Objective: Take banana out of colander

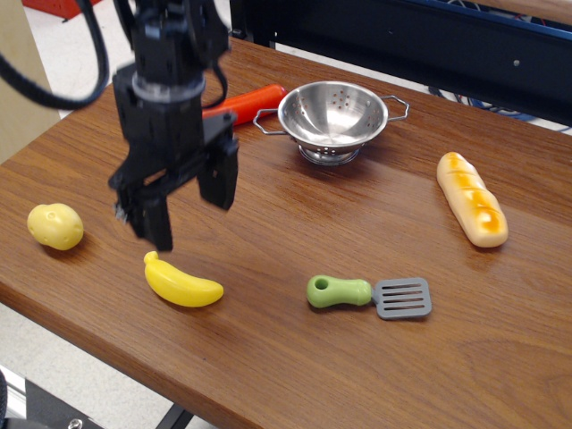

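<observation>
The banana (pixel 182 282) lies flat on the wooden table (pixel 295 223), near the front edge, its curve bowing toward the front and its stem end pointing up and to the left. Nothing touches it. The black gripper (pixel 188 204) hangs in the air above and just behind it, its 2 fingers (pixel 219 174) spread wide apart and pointing down, with nothing between them.

The colander (pixel 332 116) sits well back on the table, upright on its ring base, 2 thin wire handles sticking out to either side. Its shiny bowl looks bare inside; only the holes show. It stands well apart from the banana.

Just left of the colander, a red-orange sausage-shaped toy (pixel 246 103) lies on the table, partly hidden behind the arm; it comes close to the colander's left handle, though I cannot tell whether the 2 touch.

A lumpy yellow potato (pixel 55 225) rests near the left edge, to the left of the banana and apart from it. A small spatula (pixel 368 295) with a green handle and a grey slotted blade lies to the right of the banana. Farther right, a tan-orange bread loaf (pixel 472 198) lies at an angle near the table's right side
</observation>
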`<state>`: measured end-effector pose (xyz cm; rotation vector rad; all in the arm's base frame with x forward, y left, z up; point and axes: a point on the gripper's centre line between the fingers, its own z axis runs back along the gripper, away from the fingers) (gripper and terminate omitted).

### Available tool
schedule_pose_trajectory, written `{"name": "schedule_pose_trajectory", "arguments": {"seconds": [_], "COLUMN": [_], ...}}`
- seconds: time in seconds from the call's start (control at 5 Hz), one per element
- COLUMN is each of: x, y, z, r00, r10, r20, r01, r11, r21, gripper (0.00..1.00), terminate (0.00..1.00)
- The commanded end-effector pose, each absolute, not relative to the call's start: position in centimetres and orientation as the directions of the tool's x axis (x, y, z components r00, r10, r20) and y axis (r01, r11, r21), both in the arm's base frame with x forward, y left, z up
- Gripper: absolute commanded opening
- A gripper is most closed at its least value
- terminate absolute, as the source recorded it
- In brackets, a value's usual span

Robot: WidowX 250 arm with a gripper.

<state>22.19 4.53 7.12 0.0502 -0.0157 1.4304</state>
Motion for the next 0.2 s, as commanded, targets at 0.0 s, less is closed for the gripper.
{"name": "schedule_pose_trajectory", "arguments": {"seconds": [0.0], "x": [23.24], "y": [6.77], "z": [9.27], "r00": [0.134], "r10": [0.989], "r20": [0.056], "r01": [-0.99], "r11": [0.135], "r21": [-0.025], "gripper": [1.0], "terminate": [1.0]}}
